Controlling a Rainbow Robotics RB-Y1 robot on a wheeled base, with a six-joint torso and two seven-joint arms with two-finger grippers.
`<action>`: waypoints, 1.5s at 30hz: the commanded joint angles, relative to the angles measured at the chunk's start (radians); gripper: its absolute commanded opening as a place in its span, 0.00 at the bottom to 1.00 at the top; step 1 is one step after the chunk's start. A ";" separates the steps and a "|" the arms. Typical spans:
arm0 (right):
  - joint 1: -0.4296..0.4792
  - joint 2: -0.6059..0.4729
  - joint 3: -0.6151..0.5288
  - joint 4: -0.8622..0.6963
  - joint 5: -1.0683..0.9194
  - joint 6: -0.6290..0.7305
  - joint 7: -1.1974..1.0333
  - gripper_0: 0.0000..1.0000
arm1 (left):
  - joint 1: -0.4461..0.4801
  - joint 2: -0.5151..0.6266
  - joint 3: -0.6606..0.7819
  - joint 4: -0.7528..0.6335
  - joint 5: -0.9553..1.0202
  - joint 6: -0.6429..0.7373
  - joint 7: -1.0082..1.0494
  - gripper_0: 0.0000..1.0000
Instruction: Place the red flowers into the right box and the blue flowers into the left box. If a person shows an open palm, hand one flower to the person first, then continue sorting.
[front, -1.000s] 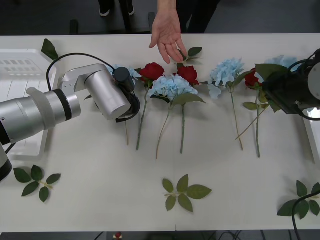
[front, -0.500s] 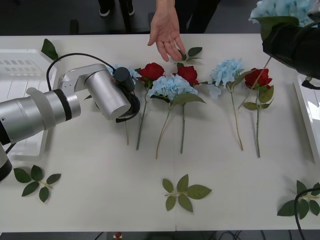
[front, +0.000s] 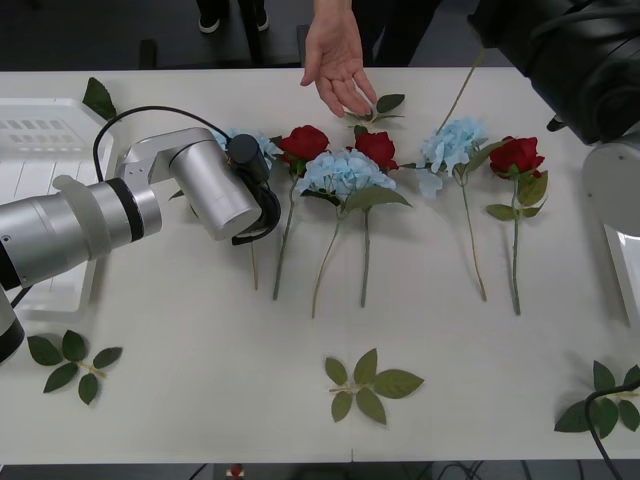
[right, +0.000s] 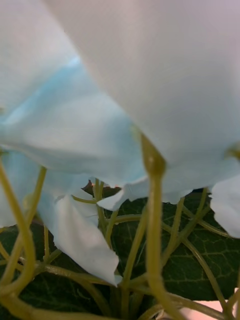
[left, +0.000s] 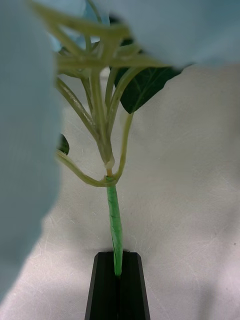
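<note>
Front view: left gripper jaws clamp blue flower stem; right arm raised w/ stem, grip unclear; palm open.

open lane across the near table between scattered leaf sprigs, row of red flowers and blue flowers crowding mid-table, left arm blocking beside them, person's open hand over far edge

The white table carries red flowers, blue flowers and green leaf sprigs
</note>
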 joint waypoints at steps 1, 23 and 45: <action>-0.041 0.006 0.071 0.018 0.132 -0.065 -0.047 0.00 | 0.015 0.007 -0.005 0.007 -0.004 -0.016 -0.026 0.00; -0.236 0.149 0.147 0.323 0.356 -0.134 -0.056 0.00 | 0.015 0.009 -0.004 0.007 0.000 -0.016 -0.024 0.00; -0.182 0.140 0.143 0.193 0.341 -0.039 -0.061 0.87 | 0.015 0.009 -0.005 0.007 0.001 -0.016 -0.032 0.00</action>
